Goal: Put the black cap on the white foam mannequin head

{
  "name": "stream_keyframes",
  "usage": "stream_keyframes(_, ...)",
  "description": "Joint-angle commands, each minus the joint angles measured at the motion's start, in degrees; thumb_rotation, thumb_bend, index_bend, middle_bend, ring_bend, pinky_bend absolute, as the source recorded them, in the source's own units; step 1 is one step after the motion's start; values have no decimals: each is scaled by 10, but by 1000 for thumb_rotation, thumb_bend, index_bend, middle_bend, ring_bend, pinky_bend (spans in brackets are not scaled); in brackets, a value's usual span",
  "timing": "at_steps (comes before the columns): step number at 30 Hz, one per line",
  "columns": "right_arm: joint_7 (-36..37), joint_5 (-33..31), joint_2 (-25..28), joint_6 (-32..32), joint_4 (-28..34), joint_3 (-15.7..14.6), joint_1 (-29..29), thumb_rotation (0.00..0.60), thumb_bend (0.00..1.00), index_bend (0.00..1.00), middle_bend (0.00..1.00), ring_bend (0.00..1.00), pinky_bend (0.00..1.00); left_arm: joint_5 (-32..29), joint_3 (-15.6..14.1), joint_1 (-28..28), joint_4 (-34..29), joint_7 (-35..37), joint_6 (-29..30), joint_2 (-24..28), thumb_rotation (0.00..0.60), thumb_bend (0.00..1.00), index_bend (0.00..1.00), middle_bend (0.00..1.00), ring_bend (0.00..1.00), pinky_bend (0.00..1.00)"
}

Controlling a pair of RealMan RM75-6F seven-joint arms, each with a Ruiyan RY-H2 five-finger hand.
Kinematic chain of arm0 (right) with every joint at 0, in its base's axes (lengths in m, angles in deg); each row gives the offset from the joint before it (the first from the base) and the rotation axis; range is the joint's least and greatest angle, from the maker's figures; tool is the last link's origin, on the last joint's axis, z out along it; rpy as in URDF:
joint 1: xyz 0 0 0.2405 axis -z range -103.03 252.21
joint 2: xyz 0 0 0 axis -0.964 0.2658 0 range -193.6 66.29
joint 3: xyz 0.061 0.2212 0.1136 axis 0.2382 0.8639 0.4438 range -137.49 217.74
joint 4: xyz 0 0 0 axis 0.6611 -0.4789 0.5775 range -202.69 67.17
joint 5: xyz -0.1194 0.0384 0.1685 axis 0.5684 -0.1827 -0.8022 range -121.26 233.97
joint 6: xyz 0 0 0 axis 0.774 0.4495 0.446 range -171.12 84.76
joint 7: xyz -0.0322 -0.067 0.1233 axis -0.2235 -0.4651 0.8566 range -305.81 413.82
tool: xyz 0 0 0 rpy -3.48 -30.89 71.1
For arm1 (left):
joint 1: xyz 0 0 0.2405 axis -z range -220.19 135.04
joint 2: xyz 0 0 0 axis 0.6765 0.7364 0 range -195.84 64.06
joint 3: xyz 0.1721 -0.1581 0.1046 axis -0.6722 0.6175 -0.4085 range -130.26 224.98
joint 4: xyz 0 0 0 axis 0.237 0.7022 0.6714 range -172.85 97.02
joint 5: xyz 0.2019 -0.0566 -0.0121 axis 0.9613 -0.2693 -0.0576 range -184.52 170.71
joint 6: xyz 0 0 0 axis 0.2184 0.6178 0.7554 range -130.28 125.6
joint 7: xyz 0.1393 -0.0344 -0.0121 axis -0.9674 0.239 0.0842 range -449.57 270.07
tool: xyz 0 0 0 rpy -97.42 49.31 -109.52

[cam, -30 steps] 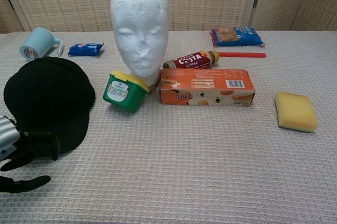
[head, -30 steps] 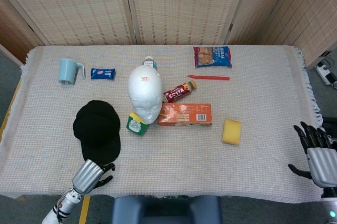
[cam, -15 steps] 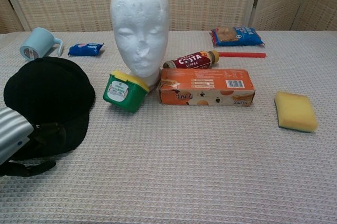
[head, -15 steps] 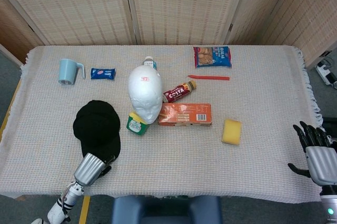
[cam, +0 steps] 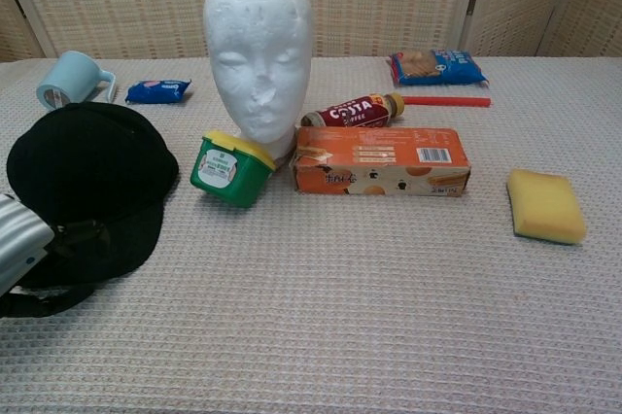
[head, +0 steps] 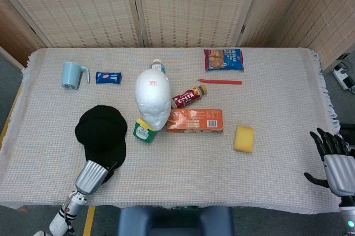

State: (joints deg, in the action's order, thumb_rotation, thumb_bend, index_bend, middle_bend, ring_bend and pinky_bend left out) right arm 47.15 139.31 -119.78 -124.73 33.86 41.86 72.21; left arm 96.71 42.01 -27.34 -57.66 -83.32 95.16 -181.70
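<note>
Left robot hand (cam: pixel 49 254) is on the black cap's (head: pixel 101 133) brim at the near-left of the surface, though whether you've got it gripped I can't tell. Right robot hand (head: pixel 334 158) idles, fingers spread. Next you'd lift toward the mannequin head (head: pixel 153 96).

The left hand (head: pixel 94 175) has a ribbed silver-grey shell with black fingers (cam: pixel 83 236), on a slim white forearm with dark bands, and the right hand (head: pixel 335 161) has the same silver-grey back, slender black jointed fingers (head: pixel 324 140) and a small green light below the wrist
</note>
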Motion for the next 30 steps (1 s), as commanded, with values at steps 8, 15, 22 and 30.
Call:
stream_keyframes(8, -1, 1, 1, 6, 2, -3, -2, 600, 67, 0, 0, 0, 0, -15, -3, 4, 24, -12, -10, -6, 600, 300, 494, 1000, 1000, 1000)
stream_keyframes(15, 1, 0, 5, 6, 5, -3, -2, 600, 68, 0, 0, 0, 0, -23, -9, 6, 53, -14, -34, -11, 600, 309, 481, 1000, 1000, 1000)
stream_keyframes(22, -2, -2, 6, 12, 7, -5, -3, 600, 67, 0, 0, 0, 0, -41, 3, 8, 66, -7, -17, -18, 600, 336, 459, 1000, 1000, 1000)
stream_keyframes(30, 1, 3, 10, 19, 11, -10, -6, 600, 67, 0, 0, 0, 0, -61, 18, 16, 76, 2, -4, -19, 600, 390, 469, 1000, 1000, 1000)
